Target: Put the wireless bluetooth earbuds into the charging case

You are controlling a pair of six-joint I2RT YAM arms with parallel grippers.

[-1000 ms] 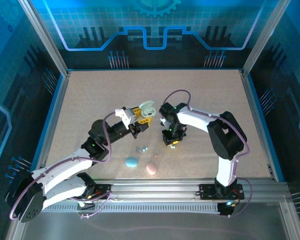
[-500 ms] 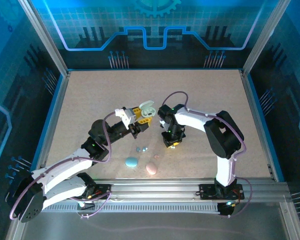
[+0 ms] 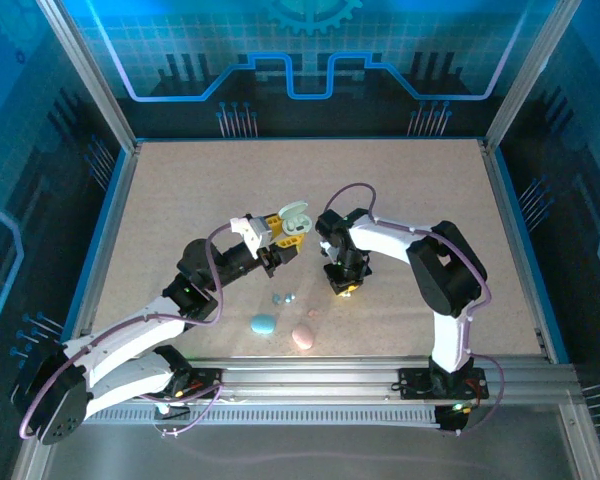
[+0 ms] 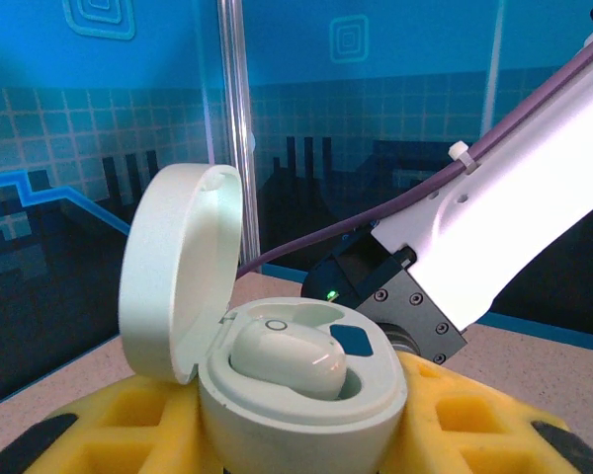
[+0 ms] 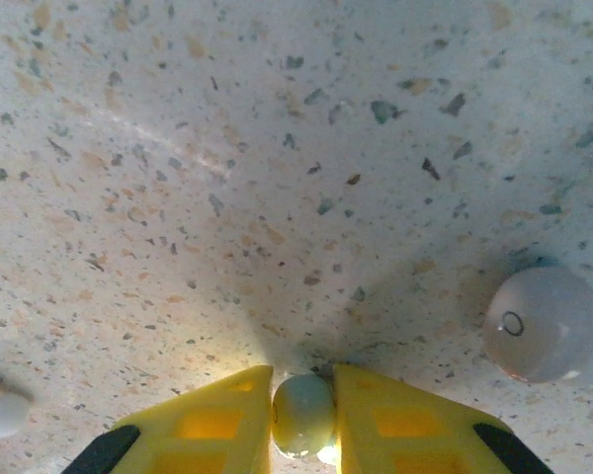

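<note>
Squarely, earbud within right end effector

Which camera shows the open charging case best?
Left wrist: the open case sits close up, lid raised, one bud seated. Top external shows it small in the left pincer. Right wrist faces the table.

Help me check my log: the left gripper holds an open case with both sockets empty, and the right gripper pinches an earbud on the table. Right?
No: the left wrist view shows a seated earbud in the open case. Otherwise right: the left gripper holds that case, and the right gripper pinches a loose earbud on the table.
</note>
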